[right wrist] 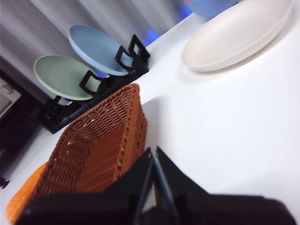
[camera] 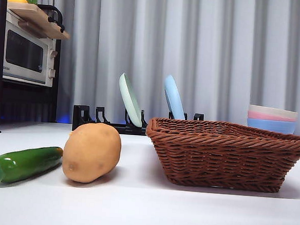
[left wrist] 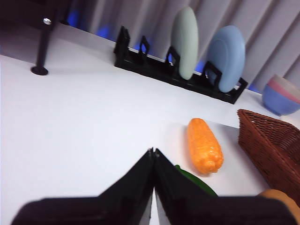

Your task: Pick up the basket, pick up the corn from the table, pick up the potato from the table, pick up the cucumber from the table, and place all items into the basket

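In the front view we saw the wicker basket [camera: 224,155] at centre right on the white table [camera: 143,210], and from this low angle we could not see into it. The potato [camera: 91,152] stood at lower left, with the dark green cucumber [camera: 22,164] lying just beside it toward the left edge. Behind, a black dish rack [camera: 108,122] held a green plate [camera: 130,100] and a blue plate [camera: 173,97]; stacked bowls [camera: 271,119] sat at the right edge and a toaster oven [camera: 24,55] at upper left. No arm showed here.

In the left wrist view the left gripper [left wrist: 153,161] had its jaws pressed together on nothing, above bare table. The corn [left wrist: 204,146] lay at centre right, near the basket's corner [left wrist: 269,145], with a sliver of cucumber [left wrist: 197,183] just by the jaw tips.

In the right wrist view the right gripper [right wrist: 153,161] was likewise closed and empty, over the table just beside the basket's wall [right wrist: 101,145]. What we saw of the inside was bare weave. A cream plate [right wrist: 236,35] lay empty at upper right.

We judged nothing was loaded yet. The risk we saw: the corn lay close to the basket, so moving the basket could knock it rolling, and the smooth potato could slip from narrow jaws.
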Controlling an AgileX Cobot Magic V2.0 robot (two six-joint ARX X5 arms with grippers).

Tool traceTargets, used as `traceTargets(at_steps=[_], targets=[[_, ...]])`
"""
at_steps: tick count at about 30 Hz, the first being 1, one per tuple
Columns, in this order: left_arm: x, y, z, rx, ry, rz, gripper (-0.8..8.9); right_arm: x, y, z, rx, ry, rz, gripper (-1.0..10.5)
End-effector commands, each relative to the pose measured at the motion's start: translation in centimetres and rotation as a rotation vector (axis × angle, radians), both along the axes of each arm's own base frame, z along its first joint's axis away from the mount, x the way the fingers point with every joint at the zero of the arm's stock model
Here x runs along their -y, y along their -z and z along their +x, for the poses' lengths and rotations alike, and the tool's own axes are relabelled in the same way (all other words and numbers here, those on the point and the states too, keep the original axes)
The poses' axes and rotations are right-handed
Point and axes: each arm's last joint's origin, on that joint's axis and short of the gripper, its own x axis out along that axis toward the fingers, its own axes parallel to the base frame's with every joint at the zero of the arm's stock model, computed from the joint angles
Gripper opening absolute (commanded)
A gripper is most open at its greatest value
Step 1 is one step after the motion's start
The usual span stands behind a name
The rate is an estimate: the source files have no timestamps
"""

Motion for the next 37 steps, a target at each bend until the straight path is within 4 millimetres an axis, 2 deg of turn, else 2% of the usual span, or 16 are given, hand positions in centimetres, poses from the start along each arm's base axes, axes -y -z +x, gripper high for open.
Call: traceTargets(at_steps=[1,10,16,20,23,26,31,33,34,35,37], targets=[[0.0,-1.3,-0.3,0.025,0.002,-0.012,-0.07,0.0,-1.1,-0.1,0.021,-0.008,0.015,-0.1],[0.1,-7.3,-0.4,0.021,0.026,0.073,-0.07,0.0,-6.5,0.6,0.033,-0.028,-0.117,-0.1],[0.1,-11.2,0.9,-0.041,0.078,0.154,-0.07,0.0,-11.1,2.3,-0.023,-0.058,-0.251,-0.1],[0.1,-13.5,2.6,-0.064,0.146,0.202,-0.06,0.0,-13.8,3.9,-0.082,-0.086,-0.332,-0.1],[0.1,-14.5,3.8,-0.101,0.194,0.194,-0.06,-0.1,-15.2,5.2,-0.142,-0.127,-0.373,0.0],[0.2,-15.0,5.2,-0.160,0.257,0.167,-0.05,-0.3,-16.0,6.6,-0.199,-0.240,-0.397,0.0],[0.3,-14.7,7.3,-0.281,0.368,0.111,0.03,-0.7,-16.3,8.8,-0.298,-0.430,-0.390,0.0],[0.5,-14.3,8.0,-0.328,0.398,0.093,0.58,-0.9,-16.1,9.8,-0.331,-0.464,-0.383,0.2],[0.5,-14.1,8.2,-0.343,0.404,0.089,1.36,-0.9,-16.0,10.2,-0.343,-0.471,-0.388,0.7],[0.6,-13.9,8.5,-0.361,0.409,0.086,2.61,-1.0,-15.7,10.7,-0.357,-0.482,-0.392,1.7],[0.7,-13.6,8.8,-0.379,0.415,0.081,3.96,-1.1,-15.3,11.4,-0.383,-0.491,-0.388,3.0]])
